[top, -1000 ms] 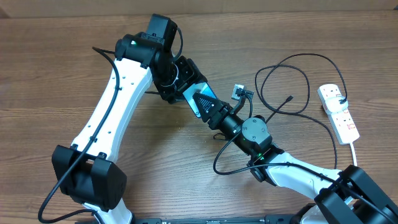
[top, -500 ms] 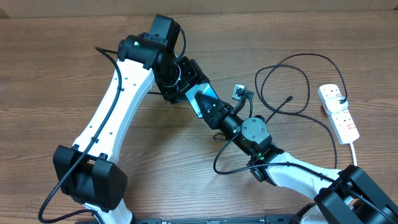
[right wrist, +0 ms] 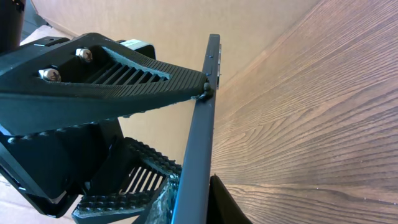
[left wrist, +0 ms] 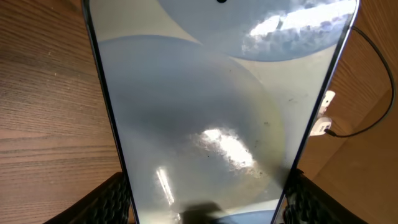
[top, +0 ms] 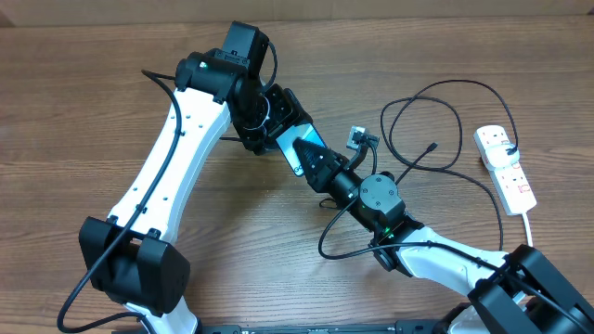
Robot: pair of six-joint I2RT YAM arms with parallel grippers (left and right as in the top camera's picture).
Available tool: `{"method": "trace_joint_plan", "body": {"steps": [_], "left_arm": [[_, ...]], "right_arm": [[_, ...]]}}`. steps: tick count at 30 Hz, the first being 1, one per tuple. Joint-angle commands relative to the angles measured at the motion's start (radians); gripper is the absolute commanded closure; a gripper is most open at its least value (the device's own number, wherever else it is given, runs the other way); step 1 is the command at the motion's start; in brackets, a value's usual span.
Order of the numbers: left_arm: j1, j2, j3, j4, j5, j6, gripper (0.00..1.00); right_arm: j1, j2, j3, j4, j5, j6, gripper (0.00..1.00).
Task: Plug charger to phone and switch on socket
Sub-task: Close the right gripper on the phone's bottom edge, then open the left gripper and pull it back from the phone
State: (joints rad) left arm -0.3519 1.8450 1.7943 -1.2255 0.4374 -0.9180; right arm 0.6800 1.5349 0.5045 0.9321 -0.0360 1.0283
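The phone (top: 299, 145) is held above the table between both arms, its light blue screen facing up. My left gripper (top: 284, 137) is shut on its long edges; in the left wrist view the screen (left wrist: 205, 106) fills the frame between my fingers (left wrist: 208, 208). My right gripper (top: 318, 165) is shut on the phone's near end; the right wrist view shows the phone edge-on (right wrist: 204, 124) between its fingers (right wrist: 199, 202). The charger (top: 445, 116) lies looped on the table at the right, its connector tip (top: 433, 146) free. The socket (top: 506, 167) lies at the far right.
A small grey-white camera with a black lead sits on the right arm's wrist; the socket shows in the left wrist view (left wrist: 322, 122). The socket's white cord (top: 530, 223) runs toward the front edge. Black cable loops lie around the right arm.
The left arm and the phone shifted slightly to the right a second ago. Only my right gripper's fingers have moved in the last half second, closing on the phone.
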Motion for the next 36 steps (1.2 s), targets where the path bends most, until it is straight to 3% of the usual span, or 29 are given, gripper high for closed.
{"method": "trace_joint_plan", "body": {"steps": [1,9,16,23,36], "left_arm": [[-0.010,0.001,0.025,0.007,0.023,-0.002,0.45],[-0.009,0.001,0.025,0.007,0.015,0.006,0.27],[-0.006,0.000,0.026,0.017,-0.022,0.014,0.00],[0.008,0.000,0.030,0.074,-0.022,0.121,0.00],[0.266,-0.098,0.116,-0.132,-0.073,0.360,0.00]], "right_arm": [[0.005,-0.004,0.014,0.024,-0.033,0.001,0.87],[0.005,-0.004,0.014,0.024,-0.032,0.001,0.90],[0.005,-0.004,0.014,0.005,-0.032,0.001,0.92],[0.005,-0.004,0.014,-0.067,-0.032,0.008,0.96],[0.005,-0.005,0.014,-0.161,-0.108,0.404,0.96]]}}
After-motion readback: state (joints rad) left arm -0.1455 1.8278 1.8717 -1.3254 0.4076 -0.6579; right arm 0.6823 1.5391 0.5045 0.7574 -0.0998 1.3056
